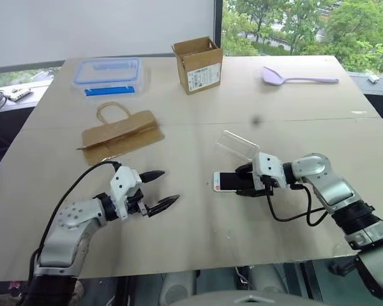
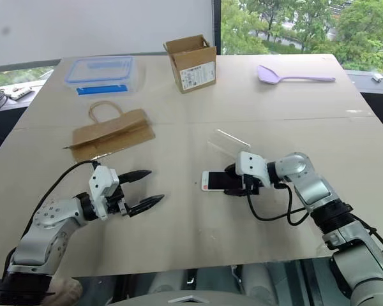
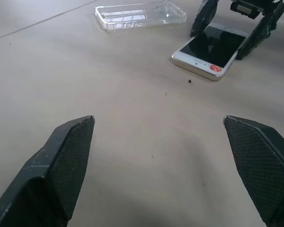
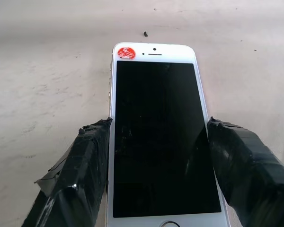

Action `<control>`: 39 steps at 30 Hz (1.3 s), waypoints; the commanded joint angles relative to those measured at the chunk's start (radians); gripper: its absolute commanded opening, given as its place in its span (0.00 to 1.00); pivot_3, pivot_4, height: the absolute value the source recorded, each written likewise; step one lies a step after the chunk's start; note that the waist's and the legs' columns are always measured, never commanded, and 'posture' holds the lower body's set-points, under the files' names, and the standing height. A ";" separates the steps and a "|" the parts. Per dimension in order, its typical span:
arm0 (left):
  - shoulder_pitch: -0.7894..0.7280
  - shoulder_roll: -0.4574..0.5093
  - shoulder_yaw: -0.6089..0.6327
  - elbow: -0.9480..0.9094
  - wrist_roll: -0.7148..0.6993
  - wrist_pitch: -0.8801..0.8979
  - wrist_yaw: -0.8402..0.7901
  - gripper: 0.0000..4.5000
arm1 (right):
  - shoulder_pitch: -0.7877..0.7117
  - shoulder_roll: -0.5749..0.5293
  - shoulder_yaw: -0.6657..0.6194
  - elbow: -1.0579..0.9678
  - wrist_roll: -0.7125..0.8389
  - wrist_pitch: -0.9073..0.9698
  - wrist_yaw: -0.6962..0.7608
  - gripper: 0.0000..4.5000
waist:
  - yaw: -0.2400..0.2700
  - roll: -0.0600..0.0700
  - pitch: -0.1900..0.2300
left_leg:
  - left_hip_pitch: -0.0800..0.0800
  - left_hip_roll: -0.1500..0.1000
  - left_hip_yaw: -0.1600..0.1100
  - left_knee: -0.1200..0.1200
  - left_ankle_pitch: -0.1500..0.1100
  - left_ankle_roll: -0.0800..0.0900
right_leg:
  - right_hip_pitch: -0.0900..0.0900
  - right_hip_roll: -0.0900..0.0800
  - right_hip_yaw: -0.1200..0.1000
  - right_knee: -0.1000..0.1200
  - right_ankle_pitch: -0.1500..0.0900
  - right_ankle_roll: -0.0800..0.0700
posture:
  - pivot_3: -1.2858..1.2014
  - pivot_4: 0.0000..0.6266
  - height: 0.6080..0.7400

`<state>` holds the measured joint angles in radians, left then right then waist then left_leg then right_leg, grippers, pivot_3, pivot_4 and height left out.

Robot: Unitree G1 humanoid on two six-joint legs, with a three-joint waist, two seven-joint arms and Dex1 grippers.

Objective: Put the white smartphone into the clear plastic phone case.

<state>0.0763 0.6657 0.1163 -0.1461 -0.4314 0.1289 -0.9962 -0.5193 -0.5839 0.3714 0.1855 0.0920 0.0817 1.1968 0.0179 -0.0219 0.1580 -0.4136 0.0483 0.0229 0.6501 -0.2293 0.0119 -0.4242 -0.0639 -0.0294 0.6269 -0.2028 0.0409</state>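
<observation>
White smartphone with black screen and red sticker (image 4: pixel 156 137) seen flat on beige worktop (image 1: pixel 255 217), just beside clear plastic phone case (image 3: pixel 141 14), not yet inside. Right hand (image 4: pixel 157 165) straddles phone, fingers along both long edges; firm clamp cannot be told. Left hand (image 1: pixel 159 189) held wide apart, empty, well apart from phone. Step judged: securing phone. Next move judged: right hand's release of phone, left hand's reach to case.

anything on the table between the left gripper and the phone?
Nothing: bare tabletop lies between the left gripper and the white smartphone, save a tiny dark speck near the phone, seen in the left wrist view.
</observation>
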 commanded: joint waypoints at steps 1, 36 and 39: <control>0.000 0.000 0.026 -0.009 0.000 -0.025 0.003 1.00 | 0.054 -0.050 0.005 0.017 -0.018 0.008 0.050 0.61 | 0.003 0.000 0.000 | 0.000 0.000 0.000 0.000 0.000 0.000 | 0.000 0.000 0.000 0.000 0.000 0.000 | 0.52 0.24 1.00; -1.148 -0.321 -0.440 1.113 0.409 -0.223 -0.228 1.00 | 0.805 -0.060 -0.718 -1.056 0.348 0.521 -0.506 0.99 | 0.007 -0.001 0.004 | -0.003 -0.004 -0.004 0.004 0.000 0.001 | 0.004 0.002 0.000 -0.001 -0.001 0.005 | 0.52 0.24 1.00; -1.241 -0.376 -0.479 1.285 0.496 -0.298 -0.222 1.00 | 0.856 -0.030 -0.720 -1.106 0.332 0.528 -0.565 0.99 | 0.000 -0.001 0.005 | -0.003 -0.004 -0.005 0.004 0.000 0.001 | 0.004 0.002 0.000 -0.001 -0.002 0.004 | 0.52 0.24 1.00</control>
<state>-1.1209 0.3020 -0.3464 1.0734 0.0145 -0.1054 -1.2238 0.3237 -0.6216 -0.3229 -0.8642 0.4284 0.6098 0.6715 0.0178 -0.0233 0.1627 -0.4164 0.0443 0.0184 0.6539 -0.2296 0.0129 -0.4199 -0.0624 -0.0287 0.6262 -0.2046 0.0446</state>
